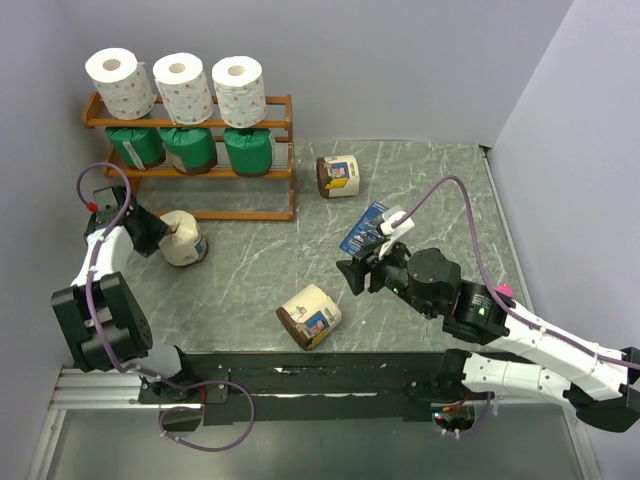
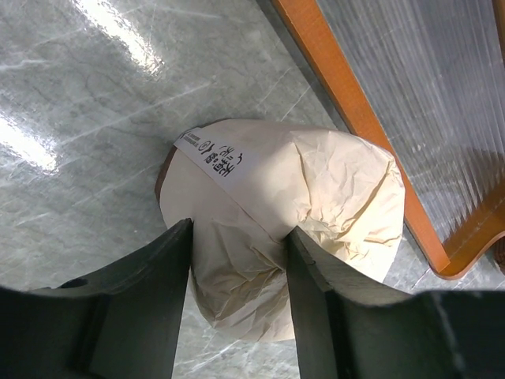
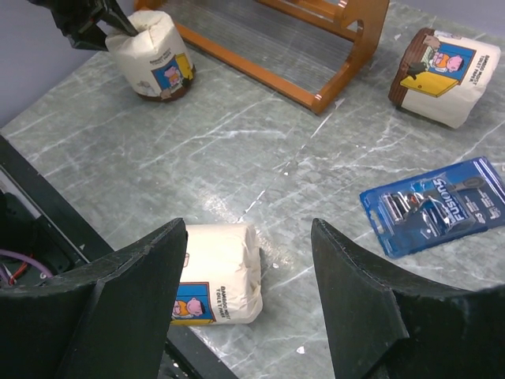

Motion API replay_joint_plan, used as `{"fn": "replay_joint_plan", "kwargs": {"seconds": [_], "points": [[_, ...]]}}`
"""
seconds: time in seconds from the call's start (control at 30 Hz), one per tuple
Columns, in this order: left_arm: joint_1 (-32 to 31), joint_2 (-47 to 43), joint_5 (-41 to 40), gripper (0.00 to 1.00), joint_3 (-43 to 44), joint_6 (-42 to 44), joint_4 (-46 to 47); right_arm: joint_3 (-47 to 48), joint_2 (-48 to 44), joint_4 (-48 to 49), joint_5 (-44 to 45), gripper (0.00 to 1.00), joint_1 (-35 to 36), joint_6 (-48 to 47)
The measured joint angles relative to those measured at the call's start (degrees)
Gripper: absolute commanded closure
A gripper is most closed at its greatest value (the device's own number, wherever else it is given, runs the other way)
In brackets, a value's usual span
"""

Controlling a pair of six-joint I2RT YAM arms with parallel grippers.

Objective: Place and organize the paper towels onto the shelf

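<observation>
1. The left gripper (image 2: 238, 237) is clamped on the crumpled top end of a cream-and-brown roll (image 1: 186, 242). That roll sits on the table just in front of the left end of the shelf (image 1: 291, 140), near the bottom rail.
2. Its long axis runs nearly upright, brown base down, leaning a little. The blue picture label faces away from the shelf.
3. I'd judge the step in hand to be setting this roll on the bottom tier. The white rolls (image 1: 182, 85) fill the top of the shelf and the green rolls (image 1: 190, 148) fill the middle.
4. To do it well:
   - Lift only enough to clear the front rail.
   - Keep the axis upright.
   - Set it at the shelf's left end, so two more fit alongside.
   - Move slowly, because the grip seems to be on loose wrapper and the roll could swing or slip.
5. The right gripper (image 3: 248, 227) hangs with its fingers spread, holding nothing. It is to the right of a second cream roll (image 1: 310, 316) lying on its side well out in front of the shelf.
6. A third cream roll (image 1: 338, 175) lies tipped over, just off the shelf's right end.
</observation>
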Motion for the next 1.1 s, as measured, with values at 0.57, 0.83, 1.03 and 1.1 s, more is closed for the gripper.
{"fn": "replay_joint_plan", "kwargs": {"seconds": [0.57,0.83,1.03,1.1], "points": [[-0.31,2.54,0.52,0.58,5.33,-1.81,-2.49,-0.98,-1.9,0.11,1.77,0.28,0.0,-0.7],[-0.31,2.82,-0.09,0.59,10.23,-2.89,-3.21,-1.62,-2.27,0.33,2.6,0.28,0.0,-1.16],[-0.31,5.44,-2.4,0.59,15.37,-3.08,-5.07,-1.62,-2.27,0.35,2.8,0.28,0.02,-1.36],[-0.28,6.82,-2.89,0.59,17.27,-3.1,-5.14,-1.62,-2.27,0.33,2.97,0.28,0.02,-1.38]]}}
